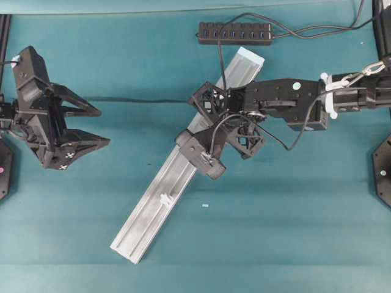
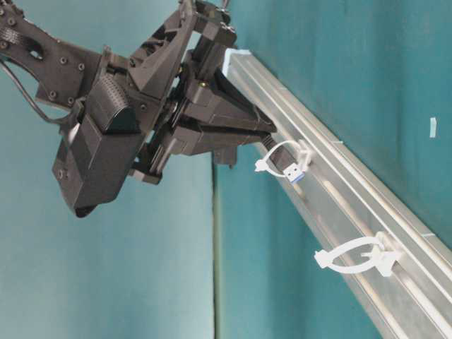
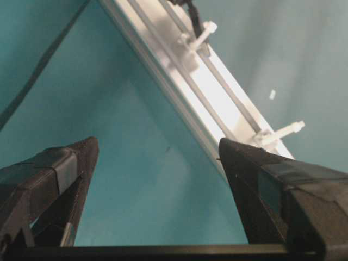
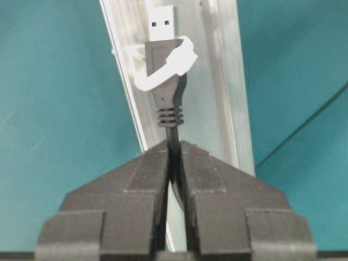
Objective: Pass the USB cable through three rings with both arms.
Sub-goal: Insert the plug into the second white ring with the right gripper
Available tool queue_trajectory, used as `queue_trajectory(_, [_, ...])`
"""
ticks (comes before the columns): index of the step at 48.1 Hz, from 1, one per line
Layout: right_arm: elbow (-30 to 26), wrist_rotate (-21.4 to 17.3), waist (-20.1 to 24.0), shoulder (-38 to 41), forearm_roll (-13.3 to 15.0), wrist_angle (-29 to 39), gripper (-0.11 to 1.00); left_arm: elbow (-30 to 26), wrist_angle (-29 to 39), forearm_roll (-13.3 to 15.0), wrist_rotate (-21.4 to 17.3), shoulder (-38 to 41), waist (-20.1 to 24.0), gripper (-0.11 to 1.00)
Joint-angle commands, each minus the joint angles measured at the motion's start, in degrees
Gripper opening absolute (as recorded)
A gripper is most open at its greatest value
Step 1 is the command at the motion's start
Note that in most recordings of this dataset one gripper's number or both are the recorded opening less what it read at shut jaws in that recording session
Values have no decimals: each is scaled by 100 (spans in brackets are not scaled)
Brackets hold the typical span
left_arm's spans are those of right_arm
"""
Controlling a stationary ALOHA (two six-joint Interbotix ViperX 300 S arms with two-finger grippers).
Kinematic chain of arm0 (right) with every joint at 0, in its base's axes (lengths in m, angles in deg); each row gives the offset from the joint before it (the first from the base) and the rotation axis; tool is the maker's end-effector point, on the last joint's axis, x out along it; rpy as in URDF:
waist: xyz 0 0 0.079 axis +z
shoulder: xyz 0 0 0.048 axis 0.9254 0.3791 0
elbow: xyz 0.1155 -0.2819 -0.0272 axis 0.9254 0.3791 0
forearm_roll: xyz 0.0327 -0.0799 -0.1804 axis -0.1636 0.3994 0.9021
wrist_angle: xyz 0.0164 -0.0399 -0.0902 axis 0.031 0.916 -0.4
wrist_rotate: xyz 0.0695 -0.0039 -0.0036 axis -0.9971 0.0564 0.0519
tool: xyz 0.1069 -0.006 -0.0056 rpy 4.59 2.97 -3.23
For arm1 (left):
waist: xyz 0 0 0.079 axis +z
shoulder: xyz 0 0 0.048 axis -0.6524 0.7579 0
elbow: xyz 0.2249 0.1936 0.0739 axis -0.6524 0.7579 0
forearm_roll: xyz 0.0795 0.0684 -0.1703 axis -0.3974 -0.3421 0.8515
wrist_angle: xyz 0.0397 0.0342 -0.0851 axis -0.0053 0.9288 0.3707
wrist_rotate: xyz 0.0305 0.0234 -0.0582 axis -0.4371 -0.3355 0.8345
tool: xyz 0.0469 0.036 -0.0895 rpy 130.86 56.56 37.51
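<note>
Near the worktop's middle, on the rail (image 1: 183, 177), the right tool (image 4: 175, 163) pinches the cable (image 4: 173, 138) just behind its plug (image 4: 163, 51), which sits partway through a ring (image 4: 166, 65). The ring sits loosely around the plug body; it could catch on the moulded collar, and a hard push could bend the clip or buckle the cord between the pads. The next ring (image 2: 357, 258) lies further down the rail. The left tool (image 1: 76, 128) waits spread wide near the left edge, well apart, too far to catch a slipping plug.
</note>
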Motion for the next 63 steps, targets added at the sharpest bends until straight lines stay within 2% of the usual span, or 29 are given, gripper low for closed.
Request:
queue_trajectory(1, [-70, -149, 114, -44, -105, -44, 8, -53, -26, -18, 0, -53, -9, 96])
queue_trajectory(8, [-88, -299, 158, -53, -132, -62, 8, -53, -26, -18, 0, -53, -9, 96])
queue_trajectory(21, [79, -237, 97, -132, -26, 26, 8, -44, -26, -18, 0, -26, -9, 96])
queue_trajectory(32, [308, 9, 26, -229, 79, -35, 8, -44, -53, -18, 9, -26, -9, 96])
queue_trajectory(44, [308, 404, 62, -229, 79, -562, 8, -44, -70, -18, 9, -18, -9, 96])
queue_trajectory(55, [316, 422, 237, -229, 0, -589, 8, -44, -70, -18, 35, -9, -9, 96])
queue_trajectory(63, [290, 422, 299, -220, -369, -624, 8, -44, -246, -18, 88, -9, -9, 96])
